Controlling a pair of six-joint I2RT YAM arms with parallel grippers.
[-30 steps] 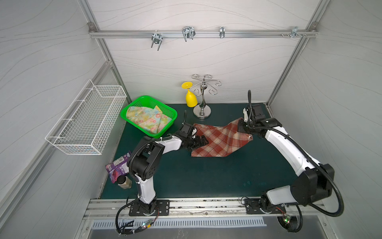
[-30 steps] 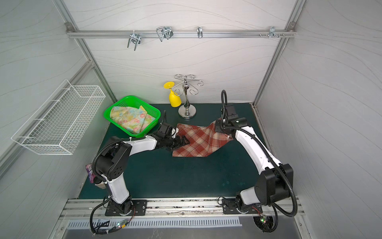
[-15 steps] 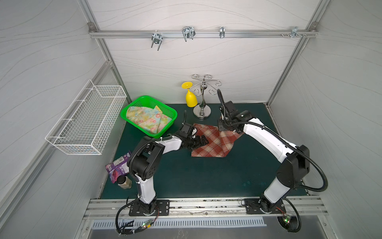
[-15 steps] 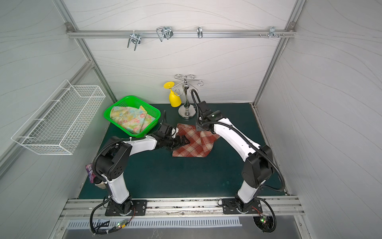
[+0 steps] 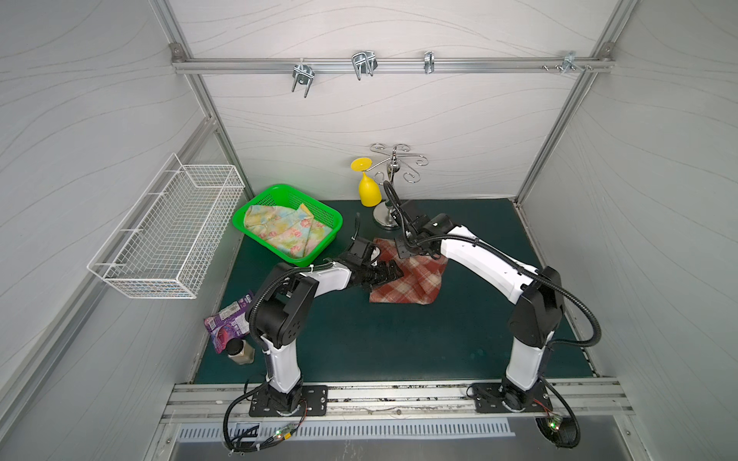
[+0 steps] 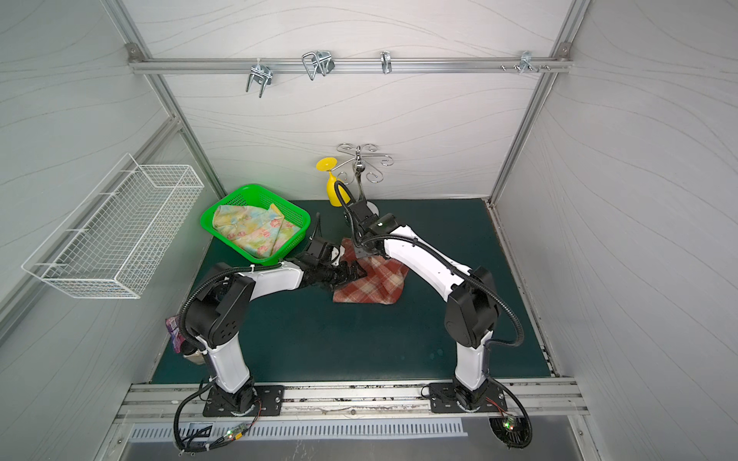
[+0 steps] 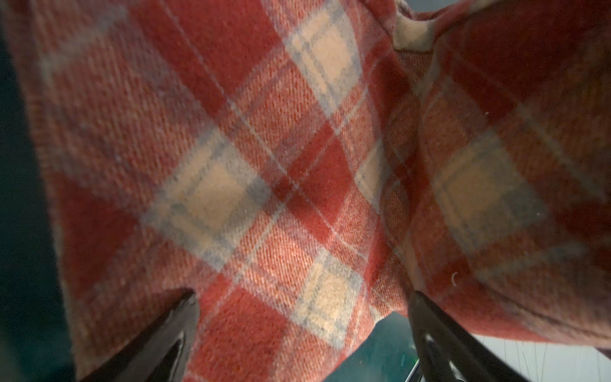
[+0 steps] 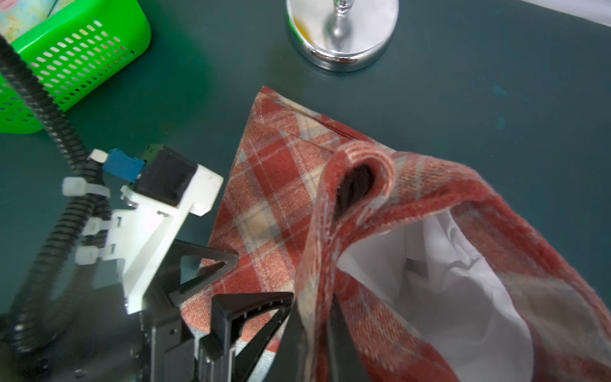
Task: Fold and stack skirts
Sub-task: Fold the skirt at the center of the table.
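Skirt's (image 8: 264,185) edge is up and curled over, white lining (image 8: 446,281) showing, the rest flat on the tabletop (image 8: 496,82). Left hand (image 8: 263,277), fingers spread, over that flat part, basket (image 8: 82,49) beyond.

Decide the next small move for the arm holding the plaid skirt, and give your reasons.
Probably lower the right pincer to lay the raised edge of the plaid skirt flat on its lower layer. That pincer is shut on the edge, which arches above the part lying on the mat; the open left pincer sits on that flat part.
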